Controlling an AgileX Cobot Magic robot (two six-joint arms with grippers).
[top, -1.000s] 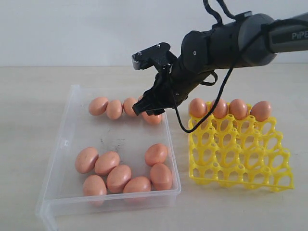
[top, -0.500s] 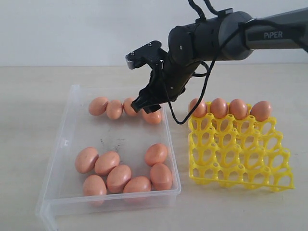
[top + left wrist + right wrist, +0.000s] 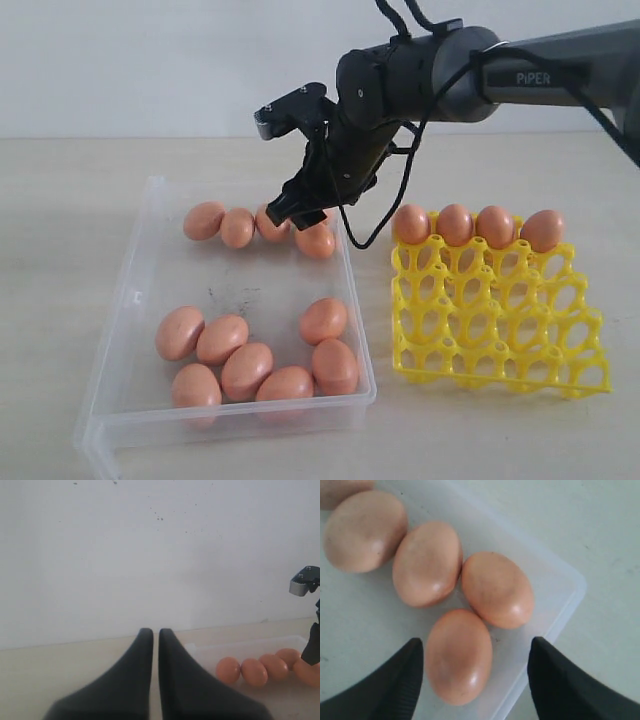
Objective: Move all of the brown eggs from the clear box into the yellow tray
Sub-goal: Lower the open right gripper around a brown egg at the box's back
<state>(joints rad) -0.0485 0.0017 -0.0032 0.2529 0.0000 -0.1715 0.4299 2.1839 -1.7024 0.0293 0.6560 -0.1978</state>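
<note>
The clear box (image 3: 135, 300) holds a back row of brown eggs (image 3: 237, 227) and a front cluster of several more (image 3: 247, 370). My right gripper (image 3: 298, 212) hangs open over the box's back right corner, just above the row's last egg (image 3: 316, 240). In the right wrist view that egg (image 3: 459, 655) lies between the spread fingers (image 3: 402, 680), untouched, close to the box wall (image 3: 560, 610). The yellow tray (image 3: 500, 320) stands right of the box with several eggs (image 3: 455, 225) in its back row. My left gripper (image 3: 155, 631) is shut and empty, held high above the table.
Box and tray sit on a pale table (image 3: 60, 200) in front of a white wall. The right arm's black cable (image 3: 380, 225) loops down between the box and the tray. Most tray cups (image 3: 520, 350) stand open.
The right arm has shifted slightly, still over the box's back row, and its jaws have spread wider. The eggs have not moved.
</note>
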